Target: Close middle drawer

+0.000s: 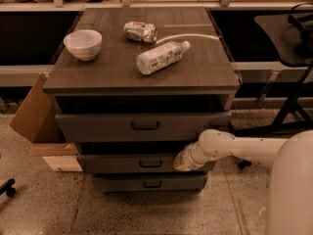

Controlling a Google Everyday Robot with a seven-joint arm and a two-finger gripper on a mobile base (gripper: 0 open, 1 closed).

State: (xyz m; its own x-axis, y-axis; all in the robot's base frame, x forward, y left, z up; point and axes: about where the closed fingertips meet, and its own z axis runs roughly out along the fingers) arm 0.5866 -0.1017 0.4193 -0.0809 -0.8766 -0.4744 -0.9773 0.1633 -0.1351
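A: Where's the middle drawer (122, 163)?
B: In the cabinet's (195, 75) middle, slightly out; front runs 9-to-3 o'clock.
A: And the gripper (183, 160)?
B: Against that front's 3 o'clock end; spread or pressed together, I cannot tell. Closing means pushing toward 12.

On my screen the arm (244, 150) was a smooth, cream-white tube, glossy under the warm light. A few small dark specks ran along its length; they may have been screws, but I could not tell. It swelled into a rounded, bulb-like joint (213, 140), then narrowed through a short wrist (193, 155) that looked like stacked rings. The claw (179, 163) at its far end was a duller, yellower cream than the rest, and it sat against the right end of the middle drawer (122, 163). A broad, white, curved shell (292, 190), the robot's bulky body, filled the lower right corner.
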